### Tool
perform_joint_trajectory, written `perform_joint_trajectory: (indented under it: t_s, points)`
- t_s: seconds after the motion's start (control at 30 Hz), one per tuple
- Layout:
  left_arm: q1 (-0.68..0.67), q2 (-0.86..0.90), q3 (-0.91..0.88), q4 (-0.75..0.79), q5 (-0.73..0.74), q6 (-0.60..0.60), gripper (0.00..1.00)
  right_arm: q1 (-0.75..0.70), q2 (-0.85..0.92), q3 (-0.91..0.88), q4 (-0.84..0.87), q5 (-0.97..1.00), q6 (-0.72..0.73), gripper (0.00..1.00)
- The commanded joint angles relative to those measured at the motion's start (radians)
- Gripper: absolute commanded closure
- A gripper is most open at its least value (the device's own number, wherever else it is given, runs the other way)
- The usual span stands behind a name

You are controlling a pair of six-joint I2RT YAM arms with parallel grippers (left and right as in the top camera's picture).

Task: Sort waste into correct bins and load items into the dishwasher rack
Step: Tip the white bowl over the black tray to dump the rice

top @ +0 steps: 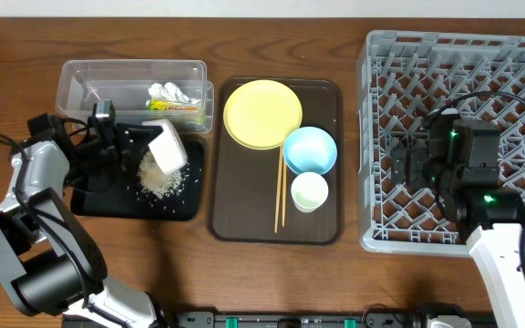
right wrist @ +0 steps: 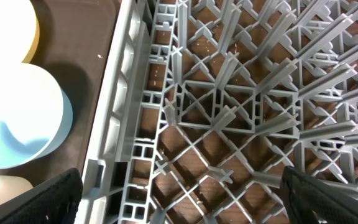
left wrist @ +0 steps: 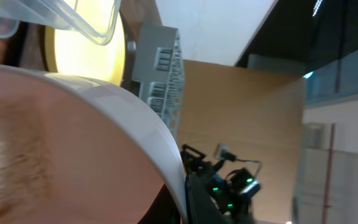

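My left gripper (top: 142,142) is shut on the rim of the white bowl with the pinkish inside (top: 168,146) and holds it tipped over the black tray (top: 94,202). Beige rice crumbs (top: 158,180) lie on the tray below it. In the left wrist view the bowl (left wrist: 73,143) fills the left side. The clear container (top: 80,77) holds the snack wrapper (top: 173,107) and the white tissue (top: 169,91). My right gripper (top: 408,155) hangs open and empty over the left part of the grey rack (top: 518,55); the right wrist view shows it wide open (right wrist: 182,199) over the rack grid (right wrist: 229,93).
A dark brown serving tray (top: 244,210) in the middle carries the yellow plate (top: 262,114), the light blue bowl (top: 310,150), the small pale cup (top: 309,191) and the chopsticks (top: 280,196). The blue bowl (right wrist: 17,118) lies just left of the rack wall.
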Motion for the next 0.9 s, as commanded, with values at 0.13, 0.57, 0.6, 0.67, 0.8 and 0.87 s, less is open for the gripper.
perform_joint_trajectory:
  t_s: [0.13,0.57,0.6,0.67,0.8,0.87]
  points:
    - [0.007,0.002,-0.012,-0.002,0.055,-0.203,0.94,0.007,0.001,0.018,-0.001,-0.004,0.007,0.01]
    - [0.007,0.002,-0.012,0.006,0.054,-0.240,0.94,0.006,0.001,0.018,-0.001,-0.004,0.007,0.01]
    - [0.007,0.002,-0.012,0.015,0.050,-0.240,0.94,0.006,0.001,0.018,-0.001,-0.004,0.007,0.01]
    - [0.007,0.002,-0.012,0.026,0.019,-0.241,0.94,0.006,0.001,0.018,-0.001,-0.004,0.007,0.01]
    - [0.007,0.002,-0.012,0.027,-0.148,-0.331,0.94,0.007,0.001,0.018,-0.002,-0.004,0.007,0.01]
    - [0.007,0.002,-0.012,0.039,-0.165,-0.358,0.94,0.006,0.001,0.018,-0.001,-0.004,0.007,0.01]
